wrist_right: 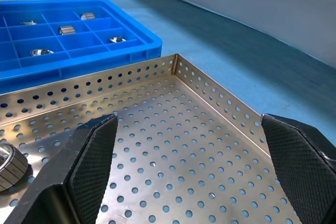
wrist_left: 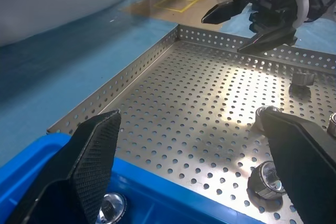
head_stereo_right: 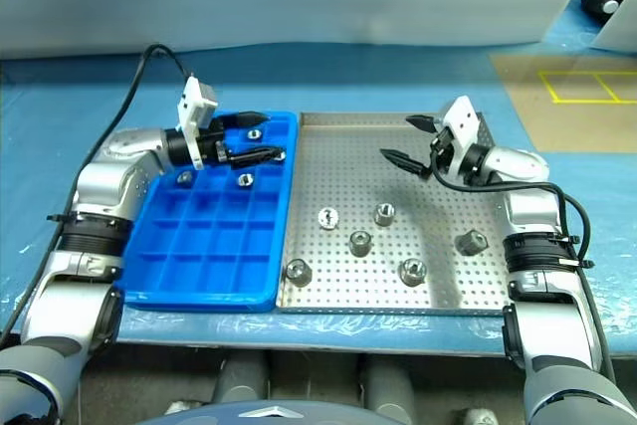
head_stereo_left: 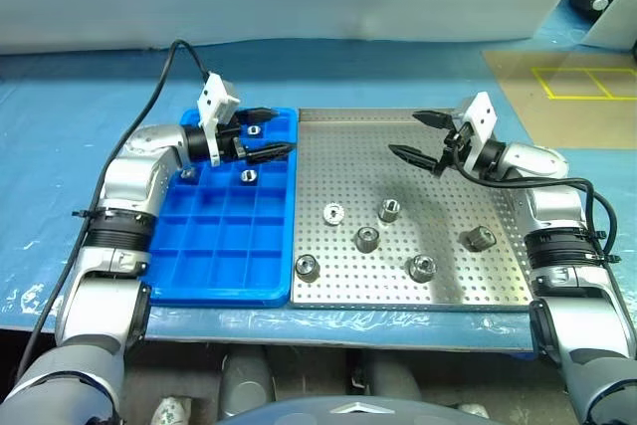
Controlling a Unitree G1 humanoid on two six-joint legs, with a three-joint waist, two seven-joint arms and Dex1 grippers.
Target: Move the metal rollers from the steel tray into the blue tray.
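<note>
Both the left gripper (head_stereo_left: 267,133) and right gripper (head_stereo_left: 416,136) are hovering wide open and empty, with six metal rollers (head_stereo_left: 367,239) lying on the steel tray (head_stereo_left: 468,291) below the right one and the blue tray (head_stereo_left: 224,281) beneath the left.

The steel tray (head_stereo_left: 478,276) is bare, dully shining perforated metal. The metal rollers (head_stereo_left: 367,239) gleam silver-grey. The blue tray (head_stereo_left: 224,246) is smooth, glossy plastic. Crinkled blue plastic sheeting (head_stereo_left: 60,146) covers the counter. The tool fingers (wrist_right: 94,156) are matt black with a fine woven texture.

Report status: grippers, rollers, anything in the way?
Left gripper and right gripper open, empty. Six metal rollers on steel tray; several in blue tray. Nothing blocking.
</note>
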